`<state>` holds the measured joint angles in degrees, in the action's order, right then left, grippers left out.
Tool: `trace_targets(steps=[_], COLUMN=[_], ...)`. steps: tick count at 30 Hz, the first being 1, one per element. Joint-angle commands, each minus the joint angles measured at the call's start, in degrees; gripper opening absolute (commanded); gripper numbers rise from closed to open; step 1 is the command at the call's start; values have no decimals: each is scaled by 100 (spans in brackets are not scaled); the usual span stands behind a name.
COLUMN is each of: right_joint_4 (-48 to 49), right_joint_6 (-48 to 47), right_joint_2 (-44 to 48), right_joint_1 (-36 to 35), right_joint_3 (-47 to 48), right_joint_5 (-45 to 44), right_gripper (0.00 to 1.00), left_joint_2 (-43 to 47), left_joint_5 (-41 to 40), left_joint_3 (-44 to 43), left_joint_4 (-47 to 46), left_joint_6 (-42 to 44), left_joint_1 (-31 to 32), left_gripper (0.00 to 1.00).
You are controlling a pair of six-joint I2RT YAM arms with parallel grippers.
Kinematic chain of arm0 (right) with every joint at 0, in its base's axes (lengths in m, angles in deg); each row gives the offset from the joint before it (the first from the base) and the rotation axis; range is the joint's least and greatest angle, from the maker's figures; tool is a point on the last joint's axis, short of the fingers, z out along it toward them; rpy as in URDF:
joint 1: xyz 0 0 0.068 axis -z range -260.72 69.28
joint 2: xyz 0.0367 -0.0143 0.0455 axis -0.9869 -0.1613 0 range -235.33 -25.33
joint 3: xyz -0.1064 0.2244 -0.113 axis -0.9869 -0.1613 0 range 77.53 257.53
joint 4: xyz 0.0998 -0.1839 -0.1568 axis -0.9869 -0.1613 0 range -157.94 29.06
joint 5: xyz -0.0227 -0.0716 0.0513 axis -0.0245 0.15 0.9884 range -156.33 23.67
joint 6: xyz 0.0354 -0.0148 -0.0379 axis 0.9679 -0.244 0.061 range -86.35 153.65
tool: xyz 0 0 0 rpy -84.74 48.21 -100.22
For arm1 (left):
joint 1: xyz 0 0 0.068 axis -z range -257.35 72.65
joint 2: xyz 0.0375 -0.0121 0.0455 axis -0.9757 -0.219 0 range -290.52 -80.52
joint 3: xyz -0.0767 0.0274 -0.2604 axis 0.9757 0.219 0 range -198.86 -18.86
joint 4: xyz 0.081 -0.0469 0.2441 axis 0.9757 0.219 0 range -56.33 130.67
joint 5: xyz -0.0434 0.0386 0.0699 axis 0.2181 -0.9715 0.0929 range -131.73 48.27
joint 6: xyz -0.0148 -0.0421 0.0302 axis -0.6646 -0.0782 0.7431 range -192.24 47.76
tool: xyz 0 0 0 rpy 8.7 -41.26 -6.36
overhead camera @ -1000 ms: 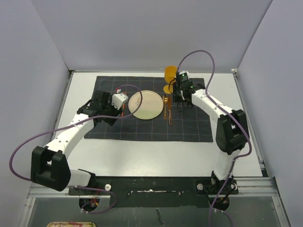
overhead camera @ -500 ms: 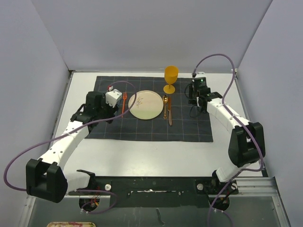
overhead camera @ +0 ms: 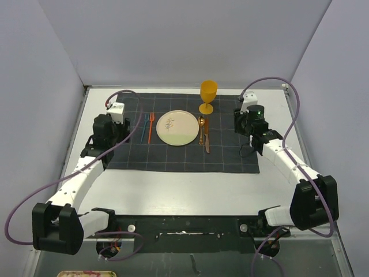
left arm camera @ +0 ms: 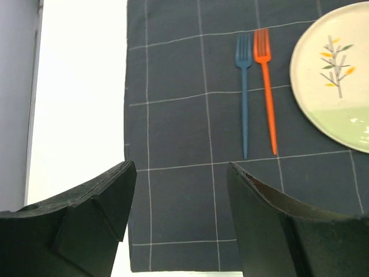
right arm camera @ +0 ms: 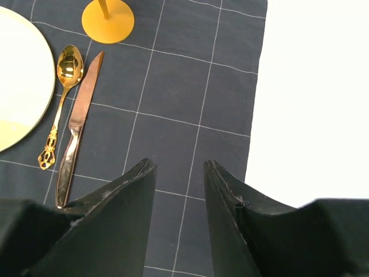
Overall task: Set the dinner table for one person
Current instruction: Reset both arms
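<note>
Left gripper [left arm camera: 181,173] — jaws apart, nothing between them — hangs above the grid cloth [left arm camera: 173,115] near its left edge; right gripper [right arm camera: 180,167], likewise parted and empty, hangs near its right edge. We see the dinner table [overhead camera: 190,184] beneath the grid cloth, which bears plate [overhead camera: 177,127], blue fork [left arm camera: 244,98], orange fork [left arm camera: 268,98], spoon [right arm camera: 60,98], knife [right arm camera: 78,127], goblet [overhead camera: 208,95].
</note>
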<state>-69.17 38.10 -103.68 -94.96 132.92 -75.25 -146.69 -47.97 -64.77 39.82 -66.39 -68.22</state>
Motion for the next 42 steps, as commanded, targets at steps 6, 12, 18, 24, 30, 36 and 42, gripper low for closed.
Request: trace_targets(steps=[6,12,18,24,30,36,42], right_joint_4=[819,1041,1629,1988,1757,1209,2115], right_joint_6=[-314,-243,-348,-493,-444,-250,-478], right_joint_2=[754,1073,1101,653,502,316,456], right_joint_1=[378,921,1035,1031,1156,1198,1239], right_joint_3=[-758,-1188,-1567,-1590,-1572,-1253,-1636], right_joint_5=[417,758,1527,1467,877,718,1003], right_gripper=[37,69,80,99,98,98,98], left_joint_2=[-52,-372,-400,-435,-700,-882,-694], left_joint_5=[-1136,-1294,-649,-524,-543,-573,-579], left_joint_3=[534,931,1394,1764,1677,1504,1585], left_joint_4=[-1209,-2115,-2737,-3502,-3240,-2840,-3301], left_joint_6=[-784,-540,-460,-288,-223,-199,-241], left_joint_1=[-135,-172,-297,-315,-382,-396,-412], left_gripper=[66,72,66,74,80,82,81])
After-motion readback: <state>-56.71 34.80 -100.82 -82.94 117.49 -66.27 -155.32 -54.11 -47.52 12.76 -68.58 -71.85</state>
